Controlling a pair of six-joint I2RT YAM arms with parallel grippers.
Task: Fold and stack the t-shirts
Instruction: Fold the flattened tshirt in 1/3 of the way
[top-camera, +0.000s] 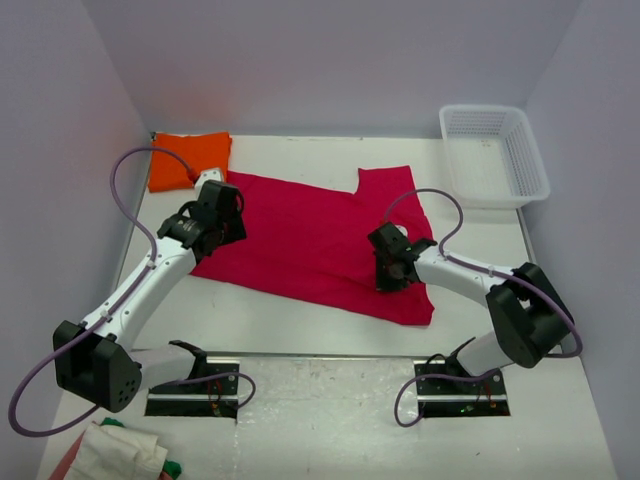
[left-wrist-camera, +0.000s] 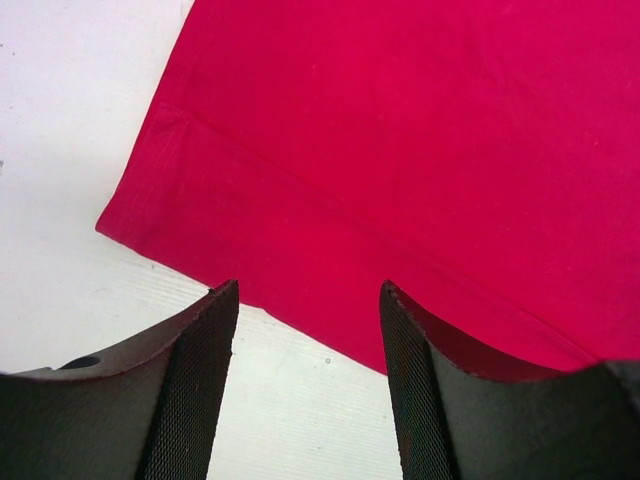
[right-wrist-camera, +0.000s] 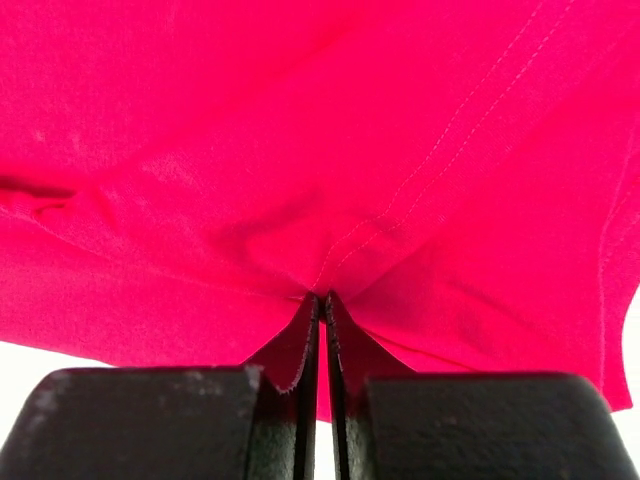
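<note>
The crimson-red t-shirt lies spread across the middle of the table. The orange t-shirt lies folded at the back left corner. My left gripper is open over the red shirt's left edge; in the left wrist view its tips frame the shirt's hem and bare table. My right gripper is shut on a pinch of the red shirt near its right side, the cloth puckered at the fingertips.
A white mesh basket stands at the back right. Crumpled white and red cloth lies at the near left corner, off the table. White walls close in the left, back and right sides.
</note>
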